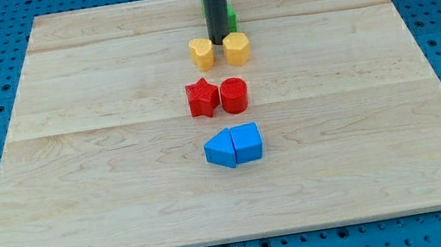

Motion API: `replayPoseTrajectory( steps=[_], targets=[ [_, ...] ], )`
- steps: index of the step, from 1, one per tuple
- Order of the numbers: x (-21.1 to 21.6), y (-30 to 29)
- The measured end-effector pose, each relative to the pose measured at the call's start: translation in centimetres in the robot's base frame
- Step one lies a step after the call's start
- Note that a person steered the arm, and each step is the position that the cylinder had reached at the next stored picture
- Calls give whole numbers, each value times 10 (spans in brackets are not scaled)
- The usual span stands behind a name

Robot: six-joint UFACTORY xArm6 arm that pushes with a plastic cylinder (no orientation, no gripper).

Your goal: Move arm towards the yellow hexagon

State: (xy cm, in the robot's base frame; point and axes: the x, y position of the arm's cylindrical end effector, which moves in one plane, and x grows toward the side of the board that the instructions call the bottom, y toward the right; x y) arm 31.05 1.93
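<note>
Nearest the view's bottom, two blue blocks are seen touching. Above them a red star and a red cylinder are set side by side. The yellow hexagon is found just above the red cylinder. My tip is planted just left of that hexagon, between it and a yellow heart; nothing is held, the rod being bare. A green block is glimpsed behind the hexagon, mostly hidden.
</note>
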Motion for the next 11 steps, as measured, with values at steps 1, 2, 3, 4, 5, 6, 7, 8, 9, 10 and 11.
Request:
replayPoseTrajectory(
  steps=[1, 2, 3, 4, 5, 6, 7, 8, 9, 10, 11],
  targets=[
    [-19, 2],
    [-37, 2],
    [-45, 6],
    [-42, 11],
    [-27, 15],
    [-14, 15],
    [-12, 15],
    [-14, 28],
    [-1, 49],
    [12, 50],
    [20, 45]
  ],
)
